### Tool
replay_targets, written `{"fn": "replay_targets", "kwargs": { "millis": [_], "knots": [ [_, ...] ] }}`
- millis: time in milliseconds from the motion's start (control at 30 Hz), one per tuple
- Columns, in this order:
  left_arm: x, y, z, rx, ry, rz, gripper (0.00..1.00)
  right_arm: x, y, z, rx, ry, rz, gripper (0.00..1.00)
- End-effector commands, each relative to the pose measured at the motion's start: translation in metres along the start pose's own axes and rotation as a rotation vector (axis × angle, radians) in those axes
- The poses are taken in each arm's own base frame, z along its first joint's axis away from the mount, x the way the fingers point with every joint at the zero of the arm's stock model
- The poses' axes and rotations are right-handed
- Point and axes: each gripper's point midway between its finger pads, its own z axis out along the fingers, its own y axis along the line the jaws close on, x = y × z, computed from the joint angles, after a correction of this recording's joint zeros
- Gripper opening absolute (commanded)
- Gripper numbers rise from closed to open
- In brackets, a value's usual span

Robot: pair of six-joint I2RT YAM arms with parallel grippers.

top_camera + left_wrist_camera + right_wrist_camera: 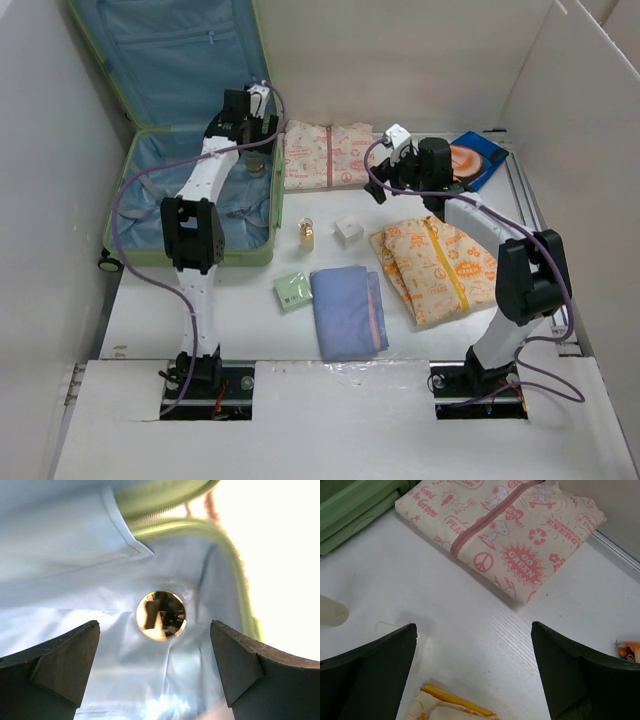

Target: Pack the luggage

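Note:
The luggage [180, 130] lies open at the back left, a light-green shell with blue lining [65, 555]. My left gripper [257, 145] hangs inside its lower half near the right rim [240, 580]. It is open [154, 645], with nothing between the fingers. A small jar with a shiny gold cap [161, 615] stands on the lining just ahead of them. My right gripper [378, 188] hovers open [473, 630] over bare table, between the pink printed pouch [505, 535] and the orange pouch [455, 711].
On the table lie a pink printed pouch [325, 155], a small bottle [306, 234], a white box [348, 231], a green packet [293, 290], a folded blue cloth [348, 310], an orange pouch [435, 265] and a blue-and-orange item [475, 160]. White walls enclose the table.

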Motion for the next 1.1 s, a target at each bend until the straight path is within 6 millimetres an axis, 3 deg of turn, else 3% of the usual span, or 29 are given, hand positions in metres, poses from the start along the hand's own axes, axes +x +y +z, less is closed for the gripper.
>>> {"fn": "replay_targets", "kwargs": {
  "millis": [0, 33, 67, 100, 133, 267, 300, 333, 400, 433, 467, 567, 733, 867, 967, 1067],
  "knots": [
    [-0.078, -0.007, -0.094, 0.028, -0.217, 0.085, 0.90, -0.057, 0.003, -0.020, -0.014, -0.143, -0.058, 1.00],
    [-0.080, -0.012, -0.104, 0.056, -0.235, 0.115, 0.90, -0.057, 0.003, -0.020, -0.014, -0.143, -0.058, 1.00],
    [-0.066, -0.024, -0.104, 0.102, -0.223, 0.153, 0.90, -0.056, 0.007, -0.023, -0.026, -0.144, -0.058, 1.00],
    [-0.075, -0.029, -0.133, 0.146, -0.271, 0.194, 0.90, -0.055, 0.011, -0.027, -0.038, -0.147, -0.059, 1.00],
    [-0.073, -0.039, -0.142, 0.208, -0.288, 0.244, 0.89, -0.054, 0.012, -0.029, -0.039, -0.146, -0.058, 1.00],
    [-0.010, -0.116, -0.183, 0.682, -0.205, 0.536, 0.89, -0.050, 0.032, -0.042, -0.097, -0.154, -0.081, 1.00],
    [0.024, -0.125, -0.187, 0.759, -0.131, 0.627, 0.89, -0.042, 0.037, -0.044, -0.113, -0.144, -0.075, 1.00],
    [0.038, -0.141, -0.196, 0.806, -0.114, 0.686, 0.89, -0.045, 0.039, -0.051, -0.111, -0.155, -0.080, 1.00],
    [0.065, -0.156, -0.198, 0.836, -0.062, 0.758, 0.90, -0.042, 0.048, -0.055, -0.129, -0.154, -0.081, 1.00],
    [0.089, -0.164, -0.196, 0.862, -0.019, 0.791, 0.92, -0.034, 0.051, -0.058, -0.133, -0.142, -0.075, 1.00],
    [0.098, -0.177, -0.202, 0.879, -0.013, 0.823, 0.94, -0.038, 0.058, -0.063, -0.142, -0.154, -0.084, 1.00],
    [0.121, -0.186, -0.196, 0.889, 0.019, 0.809, 0.95, -0.034, 0.073, -0.073, -0.155, -0.158, -0.093, 1.00],
    [0.133, -0.203, -0.198, 0.958, 0.047, 0.750, 0.99, -0.027, 0.085, -0.087, -0.134, -0.156, -0.101, 1.00],
    [0.143, -0.203, -0.176, 0.853, 0.082, 0.730, 0.99, -0.026, 0.086, -0.098, -0.104, -0.165, -0.108, 1.00],
    [0.155, -0.201, -0.166, 0.798, 0.109, 0.731, 0.93, -0.036, 0.085, -0.105, -0.088, -0.190, -0.118, 1.00],
    [0.160, -0.204, -0.160, 0.791, 0.132, 0.721, 0.77, -0.033, 0.084, -0.108, -0.080, -0.177, -0.113, 1.00]
  ]
}}
